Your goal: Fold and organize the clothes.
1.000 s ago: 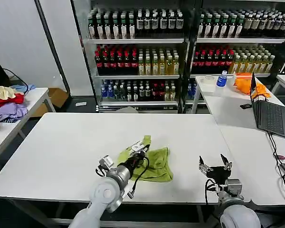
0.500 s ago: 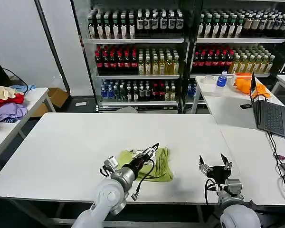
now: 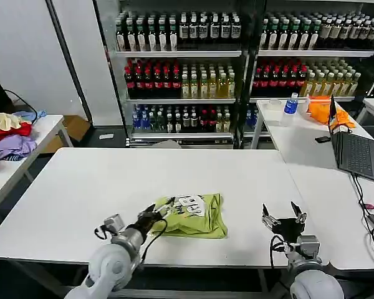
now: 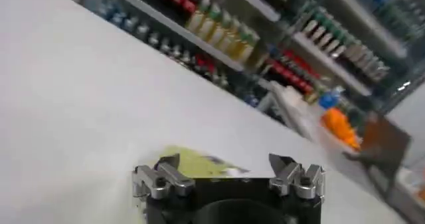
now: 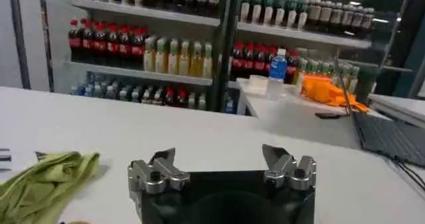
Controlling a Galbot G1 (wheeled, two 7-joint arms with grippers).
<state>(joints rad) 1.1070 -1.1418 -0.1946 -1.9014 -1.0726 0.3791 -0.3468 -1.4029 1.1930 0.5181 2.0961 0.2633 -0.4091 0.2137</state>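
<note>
The lime yellow-green T-shirt (image 3: 196, 218) lies folded into a compact bundle near the front edge of the white table (image 3: 81, 187), its white-and-black graphic (image 3: 188, 204) facing up. My left gripper (image 3: 156, 216) sits low at the shirt's left edge, open and holding nothing. The left wrist view has the left gripper (image 4: 226, 169) with jaws wide apart and the shirt (image 4: 199, 168) just beyond them. My right gripper (image 3: 284, 219) rests open at the front right, well clear of the shirt. In the right wrist view the right gripper (image 5: 219, 160) stands open, with the shirt (image 5: 46, 182) off to one side.
A laptop (image 3: 358, 152) and cables lie on the right-hand table. An orange cloth (image 3: 321, 109) and a blue bottle (image 3: 291, 103) sit on the table behind. A garment pile (image 3: 9, 134) covers the left side table. Bottle shelves (image 3: 181, 87) line the back.
My left gripper carried the shirt's raised edge over to the right, let it go and drew back to the left. The shirt now lies flatter with its graphic up. The right arm stayed put.
</note>
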